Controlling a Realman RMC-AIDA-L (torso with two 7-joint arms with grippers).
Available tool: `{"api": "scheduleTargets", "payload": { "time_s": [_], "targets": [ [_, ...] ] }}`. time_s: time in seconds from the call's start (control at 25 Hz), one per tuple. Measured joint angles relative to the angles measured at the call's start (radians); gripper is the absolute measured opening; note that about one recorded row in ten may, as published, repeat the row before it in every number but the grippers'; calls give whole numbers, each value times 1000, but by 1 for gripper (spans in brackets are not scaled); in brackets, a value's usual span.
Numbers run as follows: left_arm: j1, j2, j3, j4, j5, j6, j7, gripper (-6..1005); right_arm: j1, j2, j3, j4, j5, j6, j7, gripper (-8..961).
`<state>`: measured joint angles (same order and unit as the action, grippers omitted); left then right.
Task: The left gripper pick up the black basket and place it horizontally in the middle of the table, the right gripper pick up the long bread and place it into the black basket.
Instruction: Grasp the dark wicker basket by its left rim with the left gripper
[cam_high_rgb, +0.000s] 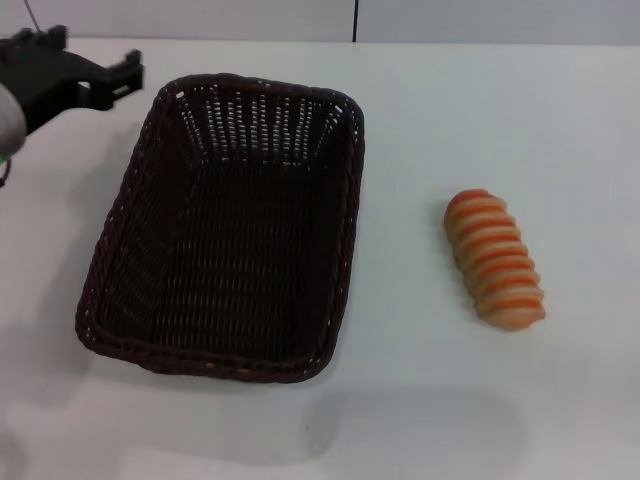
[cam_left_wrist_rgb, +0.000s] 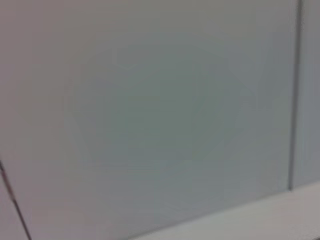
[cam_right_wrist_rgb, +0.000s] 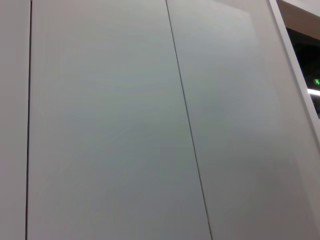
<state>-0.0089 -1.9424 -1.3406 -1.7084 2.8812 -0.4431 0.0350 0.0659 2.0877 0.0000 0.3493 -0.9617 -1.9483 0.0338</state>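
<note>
The black basket (cam_high_rgb: 225, 250) is a large dark woven wicker basket, empty, lying on the white table (cam_high_rgb: 420, 400) left of centre, its long side running away from me. The long bread (cam_high_rgb: 494, 258) is a tan loaf with orange ridges, lying on the table to the right of the basket, well apart from it. My left gripper (cam_high_rgb: 125, 78) hovers at the far left, just beyond the basket's far left corner, not touching it; its fingers look open and empty. My right gripper is out of view. Both wrist views show mostly wall panels.
A grey panelled wall (cam_high_rgb: 400, 20) runs behind the table's far edge. Bare tabletop lies between the basket and the bread and along the near edge.
</note>
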Motion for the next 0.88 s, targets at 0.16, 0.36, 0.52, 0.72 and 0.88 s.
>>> {"api": "scheduleTargets", "payload": {
  "time_s": [0.16, 0.36, 0.52, 0.72, 0.88],
  "targets": [
    [0, -56, -28, -107, -1, -200, 56, 816, 0, 0, 0, -1, 0, 4, 0, 843],
    [-45, -117, -41, -137, -6, -466, 116, 816, -1, 0, 0, -1, 0, 11, 0, 843],
    [-65, -119, -44, -91, -8, -486, 110, 816, -4, 0, 0, -2, 0, 11, 0, 843],
    [-91, -121, -60, -31, -9, -484, 108, 816, -3, 1, 0, -3, 0, 11, 0, 843],
    [-114, -121, -64, 13, -9, -491, 104, 816, -1, 1, 0, -4, 0, 11, 0, 843]
  ]
}}
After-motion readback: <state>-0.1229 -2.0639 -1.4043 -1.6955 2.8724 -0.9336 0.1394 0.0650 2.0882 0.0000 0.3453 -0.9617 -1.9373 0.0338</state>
